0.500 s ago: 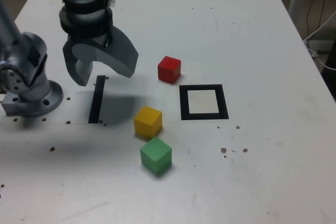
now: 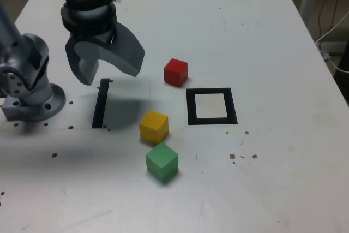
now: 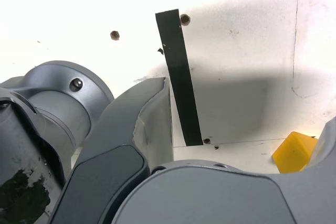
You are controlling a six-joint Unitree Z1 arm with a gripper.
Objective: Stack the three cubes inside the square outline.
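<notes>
In the exterior view the red cube [image 2: 175, 72] sits just up-left of the square outline [image 2: 211, 106], whose pale centre is bare. The yellow cube [image 2: 154, 126] and green cube [image 2: 161, 161] lie close together below and to the left of the outline. My gripper [image 2: 107, 73] hangs open and holds nothing, above the table at the exterior view's left of all three cubes. The wrist view shows one grey finger [image 3: 152, 114], the gripper [image 3: 241, 124] wide open, and a corner of the yellow cube [image 3: 294, 151] by the other finger.
A straight black tape strip [image 2: 101, 103] lies under the gripper, also seen as the tape strip [image 3: 181, 77] in the wrist view. The arm's grey base [image 2: 30, 88] stands at the exterior view's left edge. Cables hang past the table's right edge [image 2: 334, 53].
The gripper has shifted very slightly upward and away from the tape strip. The cubes have not moved.
</notes>
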